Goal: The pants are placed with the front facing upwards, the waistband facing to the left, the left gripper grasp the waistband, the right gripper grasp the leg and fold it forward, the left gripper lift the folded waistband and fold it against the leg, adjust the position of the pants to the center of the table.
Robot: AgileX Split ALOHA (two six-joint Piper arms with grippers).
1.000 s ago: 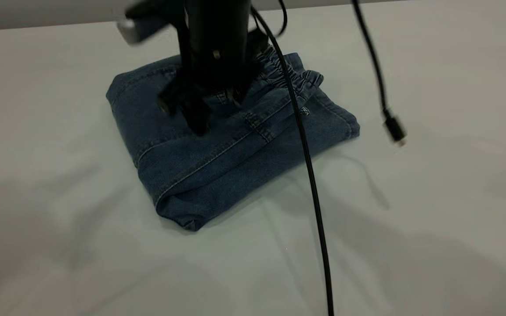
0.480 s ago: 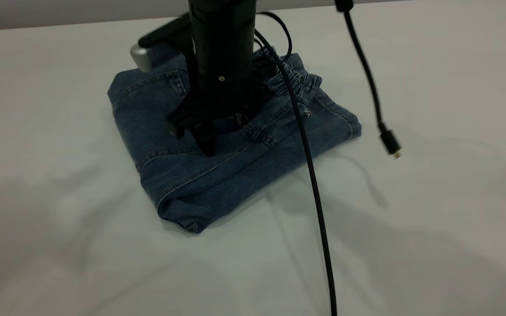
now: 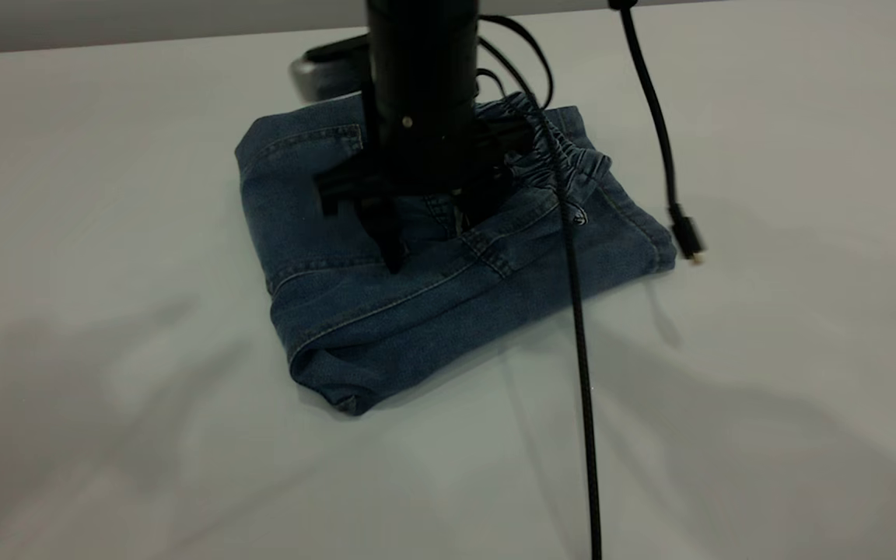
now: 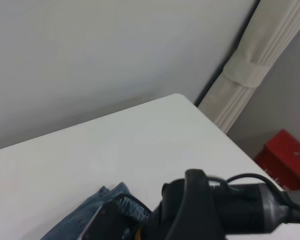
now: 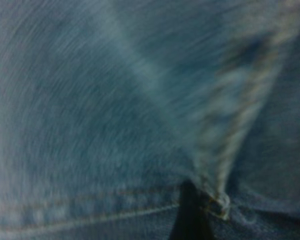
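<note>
The pants (image 3: pixel 448 288) are seen folded into a compact square bundle on the counter (image 3: pixel 767 389). The bundle lies slightly toward 12 o'clock from the middle of the exterior view, with the gathered waistband (image 3: pixel 565 152) at its 1 o'clock corner and a thick folded corner at 7 o'clock.

The right gripper (image 3: pixel 428 225) is set straight down on top of the bundle. Its jaws are spread, nothing is pinched, and the tips are pressed into the denim near the bundle's middle. In the right wrist view, only close denim, tan stitching and a dark gripper fingertip are shown. A cable (image 3: pixel 580 350) is draped across the pants toward 6 o'clock, and a loose plug (image 3: pixel 685 237) hangs at the 3 o'clock edge.

A finger of the left gripper is shown at the bottom of the left wrist view.

Both folds are judged to be done, so the step in hand is taken to be the last one, positioning the pants at the counter's centre. For the next move, steady downward pressure is called for, so that the layers are dragged together and not sheared apart. A clean vertical lift-off is then needed.
</note>
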